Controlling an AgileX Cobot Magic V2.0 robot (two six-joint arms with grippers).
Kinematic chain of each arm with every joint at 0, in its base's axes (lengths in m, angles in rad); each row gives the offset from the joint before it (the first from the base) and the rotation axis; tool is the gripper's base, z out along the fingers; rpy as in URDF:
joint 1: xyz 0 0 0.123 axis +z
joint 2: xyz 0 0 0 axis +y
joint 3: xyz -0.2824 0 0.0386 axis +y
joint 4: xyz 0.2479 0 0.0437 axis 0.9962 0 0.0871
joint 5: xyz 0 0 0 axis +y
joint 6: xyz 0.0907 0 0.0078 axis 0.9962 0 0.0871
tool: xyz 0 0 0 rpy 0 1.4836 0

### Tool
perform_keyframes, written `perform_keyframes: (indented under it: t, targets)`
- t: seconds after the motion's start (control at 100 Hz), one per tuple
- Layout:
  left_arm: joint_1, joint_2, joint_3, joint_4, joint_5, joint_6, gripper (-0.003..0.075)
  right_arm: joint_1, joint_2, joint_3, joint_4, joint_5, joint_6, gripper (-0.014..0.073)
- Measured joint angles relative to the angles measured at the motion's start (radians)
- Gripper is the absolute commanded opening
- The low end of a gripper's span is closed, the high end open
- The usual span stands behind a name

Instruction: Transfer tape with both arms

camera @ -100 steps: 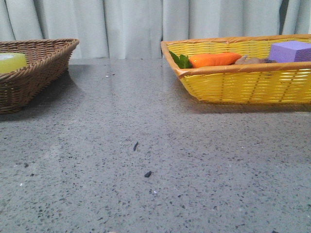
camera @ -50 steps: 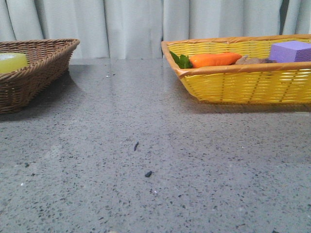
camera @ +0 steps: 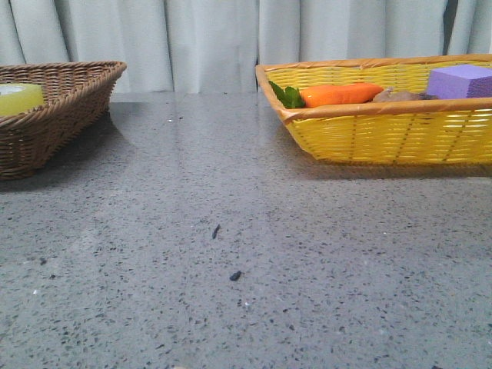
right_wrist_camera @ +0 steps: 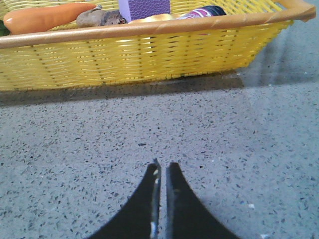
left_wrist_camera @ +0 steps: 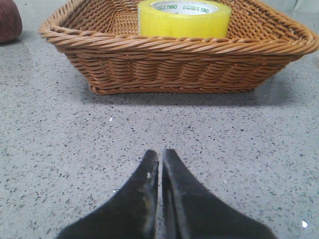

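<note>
tape (left_wrist_camera: 184, 20), a yellow roll, sits flat in the brown basket (left_wrist_camera: 174, 69). looks light, stiff and slick-sided; grip across the wall through the core. left pincer (left_wrist_camera: 160, 159) and right pincer (right_wrist_camera: 162, 172) both pinched narrow, empty, low over the desk (camera: 246, 254).

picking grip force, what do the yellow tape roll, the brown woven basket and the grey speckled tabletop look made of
Yellow tape roll: seemingly glossy plastic film wound on a white printed core, likely cardboard; its side shines smoothly.
Brown woven basket: wicker or rattan-like strands, matte to slightly glossy, with a braided rim; natural or synthetic is unclear.
Grey speckled tabletop: stone or stone-look composite, polished, since it faintly reflects the baskets.
</note>
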Motion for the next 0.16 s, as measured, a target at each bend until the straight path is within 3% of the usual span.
perform_keyframes:
  t: [0.16]
  targets:
    - [0.000,0.000,0.000,0.000,0.000,0.000,-0.0020,0.000,0.000,0.000,0.000,0.000,0.000,-0.0067]
